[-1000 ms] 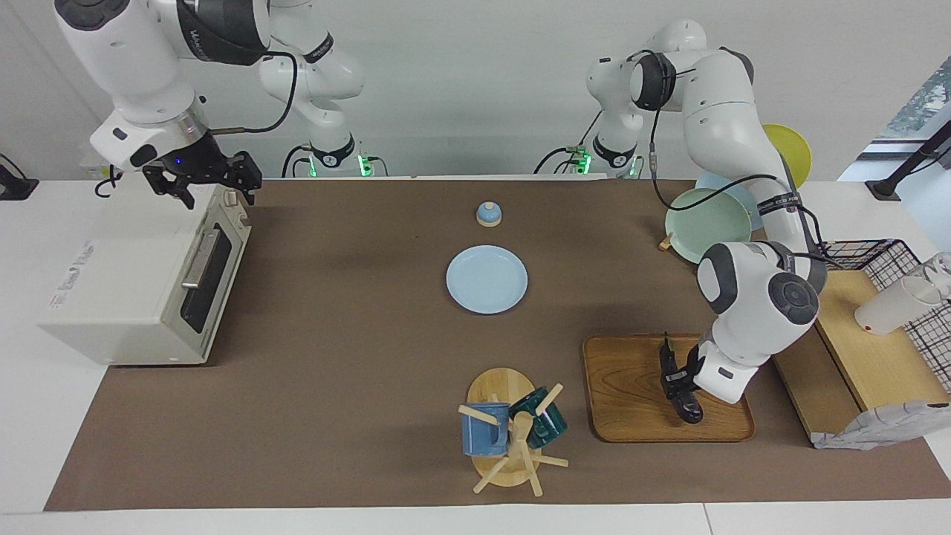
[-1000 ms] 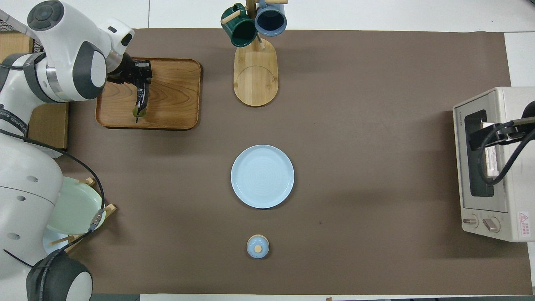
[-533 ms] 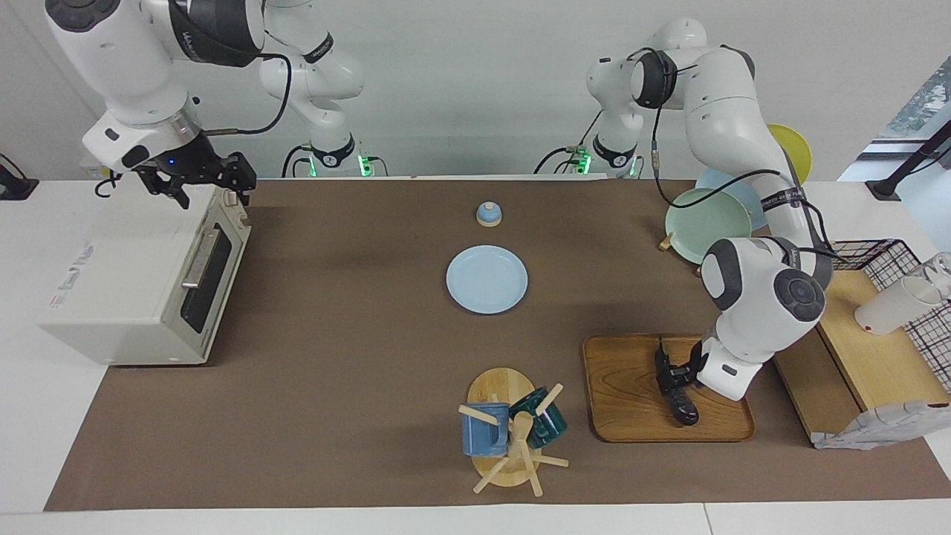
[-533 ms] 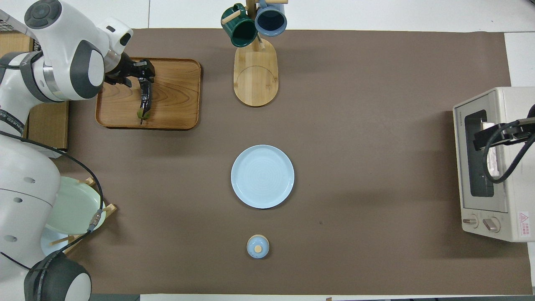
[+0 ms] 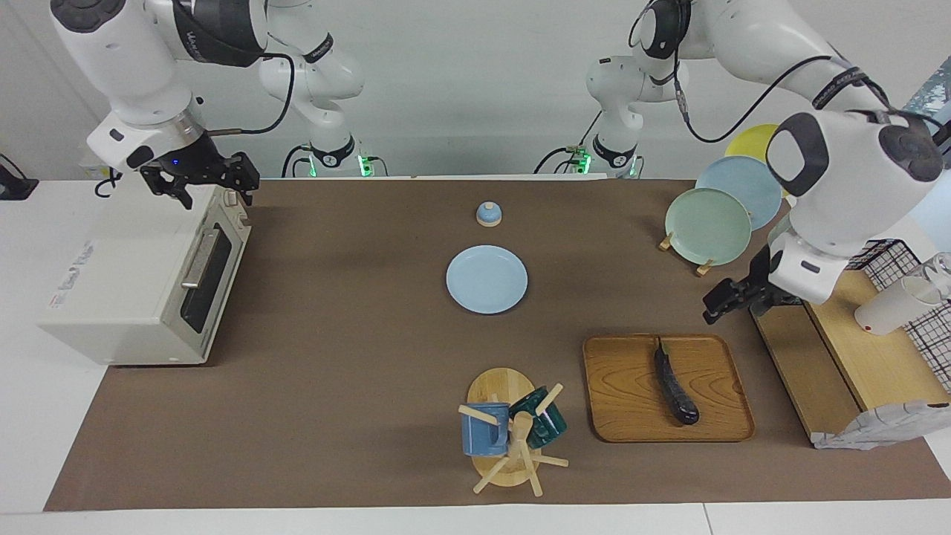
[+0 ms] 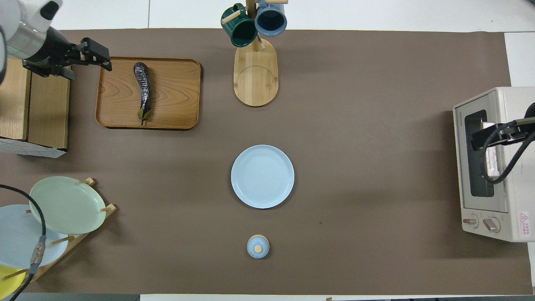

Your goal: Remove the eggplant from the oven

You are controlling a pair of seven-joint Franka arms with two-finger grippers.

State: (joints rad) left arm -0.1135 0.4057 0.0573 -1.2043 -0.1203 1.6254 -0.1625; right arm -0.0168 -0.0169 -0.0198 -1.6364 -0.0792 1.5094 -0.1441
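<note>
Eggplant (image 5: 674, 384) on wooden tray (image 5: 624, 386)

Open brown mat surrounds the blue plate (image 5: 487, 279); the mug rack (image 5: 511, 435) stands just beside the wooden tray (image 5: 631, 394).

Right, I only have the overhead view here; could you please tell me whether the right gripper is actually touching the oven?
Observer: In the facing view the right gripper hangs open, close over the top front edge of the oven. I cannot tell whether it makes contact.
Operator: Thank you. Is the oven door shut?
Observer: Yes, the door is closed, with its bar handle up against the front.
Operator: And is the left gripper down at the tray?
Observer: No, the left gripper is raised in the air, open and empty, clear of the tray. The eggplant lies free on the tray.
</note>
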